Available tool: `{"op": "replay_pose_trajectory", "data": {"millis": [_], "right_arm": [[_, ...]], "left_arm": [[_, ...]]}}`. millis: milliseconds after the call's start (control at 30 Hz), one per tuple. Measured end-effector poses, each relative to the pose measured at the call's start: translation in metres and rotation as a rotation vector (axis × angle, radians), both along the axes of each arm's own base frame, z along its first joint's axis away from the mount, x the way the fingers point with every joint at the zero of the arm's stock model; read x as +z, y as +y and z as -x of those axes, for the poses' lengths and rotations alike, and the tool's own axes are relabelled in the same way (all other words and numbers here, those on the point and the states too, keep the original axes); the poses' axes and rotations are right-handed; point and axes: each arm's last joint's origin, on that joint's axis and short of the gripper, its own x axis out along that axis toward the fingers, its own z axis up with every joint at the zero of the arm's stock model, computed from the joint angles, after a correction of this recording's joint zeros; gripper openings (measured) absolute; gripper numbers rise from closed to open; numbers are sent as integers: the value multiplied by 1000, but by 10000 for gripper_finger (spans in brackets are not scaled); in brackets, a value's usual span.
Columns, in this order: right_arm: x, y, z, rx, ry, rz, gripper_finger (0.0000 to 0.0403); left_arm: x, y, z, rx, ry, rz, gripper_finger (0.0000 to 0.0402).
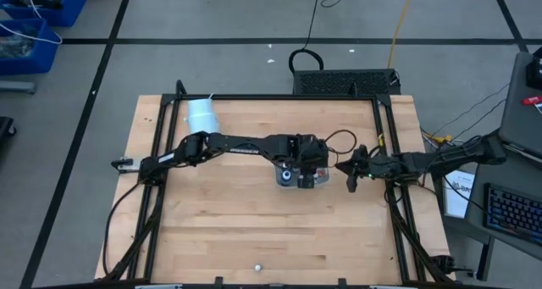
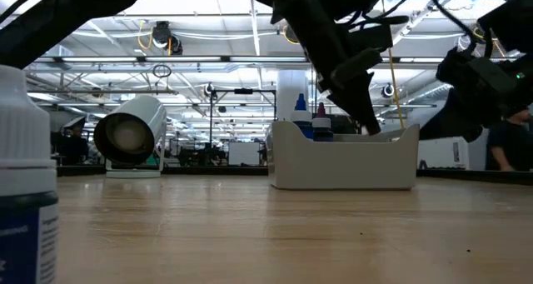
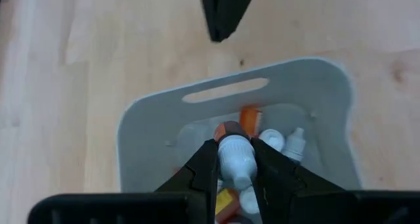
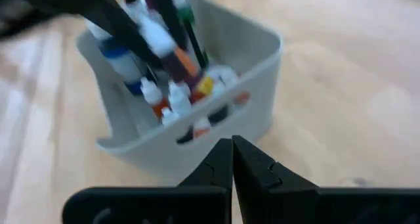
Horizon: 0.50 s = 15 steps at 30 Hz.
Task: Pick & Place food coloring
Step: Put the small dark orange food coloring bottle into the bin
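left gripper pinches a white-capped food coloring bottle over the tray; lower it straight, then release.

2 dark arms here, slim black segmented links with white lettering along the left arm. Black cables loop off the right arm near its wrist. Each gripper carries 2 black tapering fingers, matte, wedge-shaped, on a broad black crossbar.
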Motion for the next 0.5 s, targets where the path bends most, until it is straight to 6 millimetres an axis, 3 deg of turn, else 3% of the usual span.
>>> {"op": "replay_pose_trajectory", "data": {"millis": [500], "right_arm": [[-12,5,-17,30,53,23,0]], "left_arm": [[17,-9,7,0,-8,-19,73]]}}
